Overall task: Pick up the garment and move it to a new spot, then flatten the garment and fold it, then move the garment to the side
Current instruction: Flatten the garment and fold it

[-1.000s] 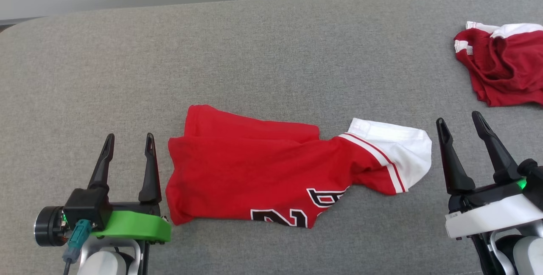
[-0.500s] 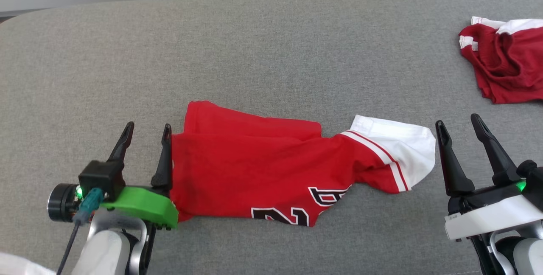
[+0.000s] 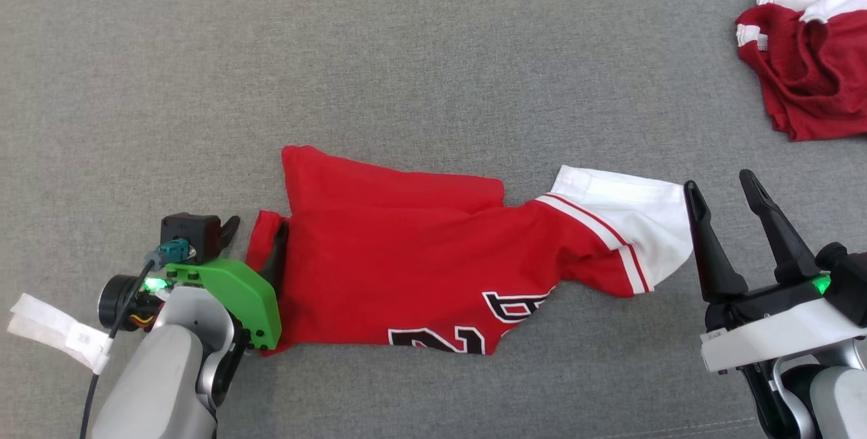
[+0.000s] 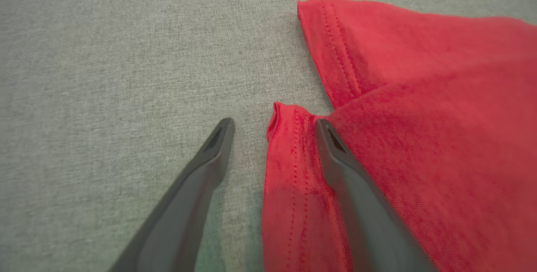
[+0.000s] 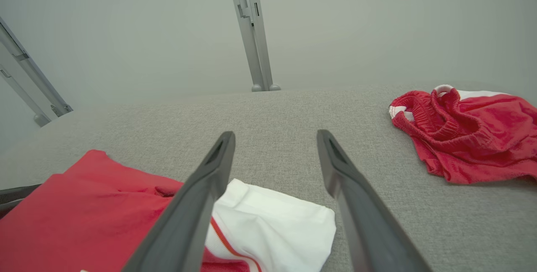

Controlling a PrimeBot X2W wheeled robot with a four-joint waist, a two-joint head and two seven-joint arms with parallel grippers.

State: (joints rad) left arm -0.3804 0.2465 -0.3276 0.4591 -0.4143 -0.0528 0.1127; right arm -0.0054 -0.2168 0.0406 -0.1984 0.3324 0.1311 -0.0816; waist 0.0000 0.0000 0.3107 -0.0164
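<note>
Head camera looks steeply down on the shirt (image 3: pixel 420 269); left wrist camera sits close over its edge (almost touching); right wrist camera, level, shares it lower left.

Soft, even light keeps every view bright, leaving only thin, faint shadows along the edges of the red garment (image 3: pixel 406 263). The left wrist view is slightly out of focus, blurriest along its bottom edge; the head view is sharp.

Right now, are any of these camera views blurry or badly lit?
Left wrist view: soft, the jersey and the left end effector blurred close up. Right wrist view: clearer, flat even light, no glare. Head view: sharpest, faint shadows beside the jersey.
</note>
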